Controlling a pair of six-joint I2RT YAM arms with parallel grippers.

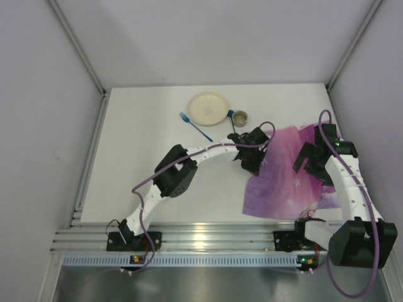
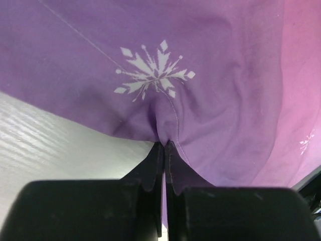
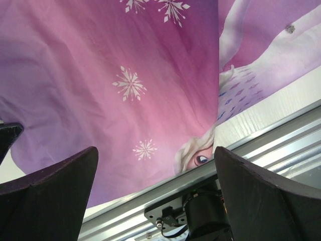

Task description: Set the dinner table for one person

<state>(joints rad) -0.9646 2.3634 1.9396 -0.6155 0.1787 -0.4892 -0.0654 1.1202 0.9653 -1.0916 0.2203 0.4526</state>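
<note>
The white dinner table [image 1: 145,170] carries a crumpled purple snowflake mat [image 1: 289,176] at the right. My left gripper [image 1: 254,167] is at the mat's left edge. In the left wrist view my left gripper [image 2: 164,145] is shut, with a fold of the mat [image 2: 200,75] pinched between its tips. My right gripper [image 1: 303,162] hovers over the mat's right part. In the right wrist view my right gripper [image 3: 155,170] is open, and the mat [image 3: 125,85] and the aluminium rail lie beneath it. A cream plate [image 1: 208,107], a blue fork [image 1: 196,127] and a small round tin [image 1: 240,117] sit at the back.
A dark utensil [image 1: 232,126] lies beside the tin. The ribbed aluminium rail [image 1: 208,238] runs along the near edge with both arm bases on it. Grey walls close in the left, right and back. The right arm's base motor [image 3: 200,211] shows under the rail [image 3: 261,150].
</note>
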